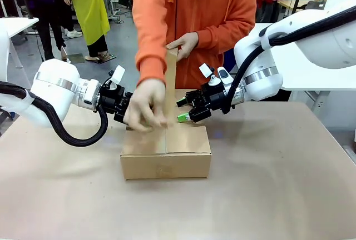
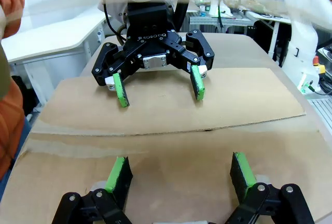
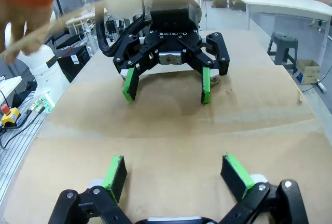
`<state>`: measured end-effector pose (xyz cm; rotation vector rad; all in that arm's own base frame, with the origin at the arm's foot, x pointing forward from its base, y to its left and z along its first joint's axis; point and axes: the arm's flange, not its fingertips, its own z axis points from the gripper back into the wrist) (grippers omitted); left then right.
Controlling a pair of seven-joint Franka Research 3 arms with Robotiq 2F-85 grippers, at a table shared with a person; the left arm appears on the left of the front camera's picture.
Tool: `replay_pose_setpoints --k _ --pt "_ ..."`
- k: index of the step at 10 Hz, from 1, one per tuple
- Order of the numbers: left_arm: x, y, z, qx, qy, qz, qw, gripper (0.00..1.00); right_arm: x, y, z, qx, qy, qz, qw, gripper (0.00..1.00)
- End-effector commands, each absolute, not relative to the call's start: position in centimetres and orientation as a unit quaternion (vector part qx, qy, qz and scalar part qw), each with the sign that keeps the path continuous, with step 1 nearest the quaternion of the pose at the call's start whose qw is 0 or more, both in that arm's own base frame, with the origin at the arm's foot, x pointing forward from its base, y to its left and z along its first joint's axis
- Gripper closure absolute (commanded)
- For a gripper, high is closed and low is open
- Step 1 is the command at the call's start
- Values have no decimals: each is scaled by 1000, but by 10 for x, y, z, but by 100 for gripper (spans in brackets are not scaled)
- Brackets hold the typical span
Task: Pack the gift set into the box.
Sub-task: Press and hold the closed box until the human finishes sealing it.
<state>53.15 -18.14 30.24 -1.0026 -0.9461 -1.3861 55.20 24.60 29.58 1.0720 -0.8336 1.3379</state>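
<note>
Two black Robotiq grippers with green pads face each other across the plain brown corrugated cardboard box (image 1: pixel 166 154), which sits near the middle of the tan table (image 1: pixel 278 195). The left gripper (image 1: pixel 119 105) comes in from the box's left side and is partly hidden behind the person's hand (image 1: pixel 146 105) in the front view. In the left wrist view its own fingers (image 2: pixel 118 175) stand spread apart above the folded-down cardboard flaps, holding nothing. The right gripper (image 1: pixel 188 115) sits at the box's right rear edge, its jaws likewise spread wide and empty, green fingertips pointing inward over the flap surface. Across the box, each wrist view shows the opposite gripper: the right one (image 2: pixel 160 90) from the left wrist, the left one (image 3: pixel 167 89) from the right wrist.

A strip of brown tape is held up over the box's centre line. A person in an orange sleeve (image 1: pixel 149 23) grips it with both hands, the other hand (image 1: pixel 184 44) at its far end.
</note>
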Motion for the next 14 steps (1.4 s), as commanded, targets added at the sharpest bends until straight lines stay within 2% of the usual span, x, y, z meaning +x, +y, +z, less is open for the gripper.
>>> replay_pose_setpoints --k 1,14 --pt "530 -183 298 -418 -406 -588 562 0 552 244 292 454 -348 576 584 0" --pt "530 -183 298 -418 -406 -588 562 0 552 244 292 454 -348 576 584 0"
